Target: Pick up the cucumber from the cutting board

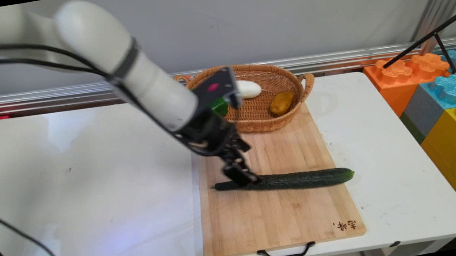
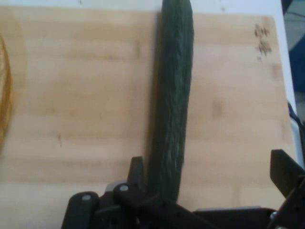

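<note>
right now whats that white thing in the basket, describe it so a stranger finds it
Find the wooden cutting board on the white table; a wicker basket sits at its far end. Inside, toward the back, lies a smooth white oval item, pale unlike the yellow-brown one beside it.

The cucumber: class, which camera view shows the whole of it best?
The main view: the cucumber lies whole across the wooden board, both ends visible. The hand view shows it close up, but its near end is hidden behind the open claw.
</note>
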Controlling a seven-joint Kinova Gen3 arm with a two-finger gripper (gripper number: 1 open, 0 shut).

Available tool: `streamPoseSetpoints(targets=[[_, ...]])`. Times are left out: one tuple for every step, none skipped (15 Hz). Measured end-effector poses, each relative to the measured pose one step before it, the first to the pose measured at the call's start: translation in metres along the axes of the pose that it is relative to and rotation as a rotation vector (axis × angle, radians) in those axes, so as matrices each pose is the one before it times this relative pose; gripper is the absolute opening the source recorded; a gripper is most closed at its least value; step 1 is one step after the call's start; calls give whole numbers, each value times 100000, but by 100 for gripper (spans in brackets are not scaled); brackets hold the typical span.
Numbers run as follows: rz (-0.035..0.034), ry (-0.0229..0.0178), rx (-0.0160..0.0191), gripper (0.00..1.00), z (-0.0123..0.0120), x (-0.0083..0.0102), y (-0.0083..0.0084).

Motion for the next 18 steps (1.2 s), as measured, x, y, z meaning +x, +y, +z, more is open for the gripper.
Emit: streamPoseSetpoints(targets=[[129,868,656,100,1108,657,79],[295,756,381,100,1100,592,47],[502,412,146,100,889,390,-4],[718,392,111,100,1051,415,-29],[945,293,234,100,980,290,-110],[632,144,144,100,617,168,-79],[898,43,-18,100,975,168,-133],[976,11,23,100,1039,87,-159],[759,-84,-30,100,822,-19,-119],[885,-258,-157,100,1048,-101,-154],[572,-288,-230,100,715,-119,-85],[635,-361,-353,100,762,-152,-78],[451,-248,-217,100,569,-137,-73],[315,-140,-164,100,355,-75,-37],[493,-204,-179,100,474,-108,-62],[788,-171,-54,100,551,-92,-90],[726,-99,77,100,353,-43,-75],[1080,-65,39,100,296,-6,-55]])
